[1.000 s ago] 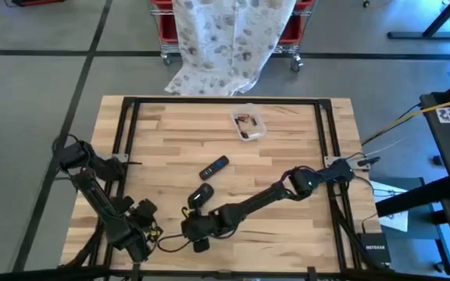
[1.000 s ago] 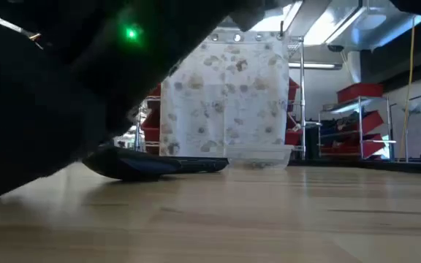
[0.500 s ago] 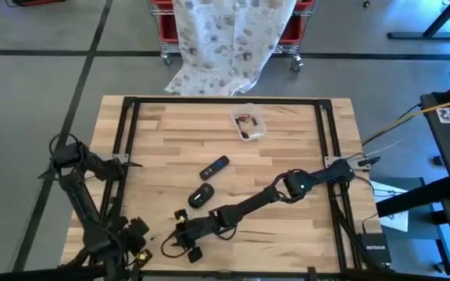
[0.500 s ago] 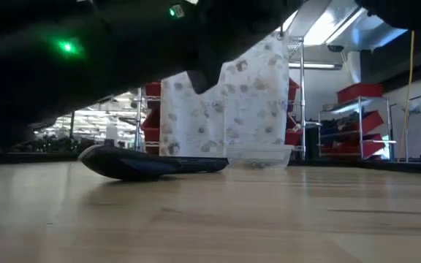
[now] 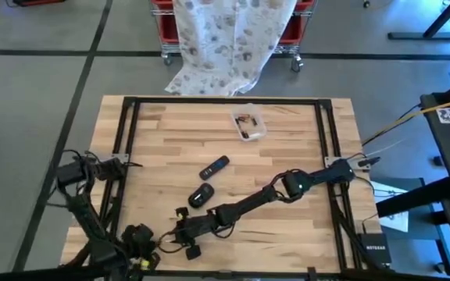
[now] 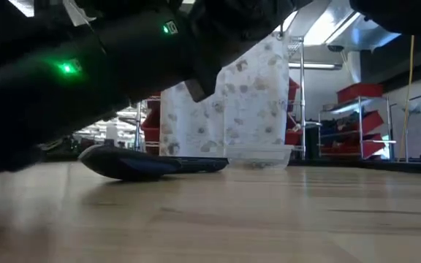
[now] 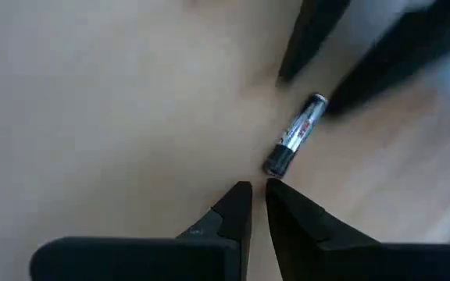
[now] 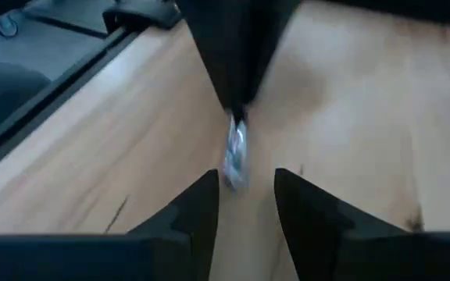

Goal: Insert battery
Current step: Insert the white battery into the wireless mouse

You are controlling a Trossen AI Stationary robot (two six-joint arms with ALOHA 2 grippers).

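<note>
Both arms reach down low to the near edge of the wooden desk (image 5: 287,133), and they meet near its left corner. The right arm stretches long across the desk from the right side, and the right gripper (image 8: 244,191) points at the left gripper (image 7: 257,201). The left arm is bent over at the near left corner with its gripper close to the wood. The left fingers (image 7: 229,215) are almost together, with only a thin gap, and they hold the battery by its end. The right fingers (image 8: 198,207) are a bit apart, and nothing is held between them. The battery (image 7: 296,135) is held up off the desk between the two grippers. It sticks out from the left fingertips, just in front of the gap of the right fingers. It is small and round like a stick, shiny silver with a dark end and a red mark on its side. Farther back on the desk lie a black mouse (image 5: 201,195), a black remote (image 5: 214,166) and a clear box (image 5: 249,122).
</note>
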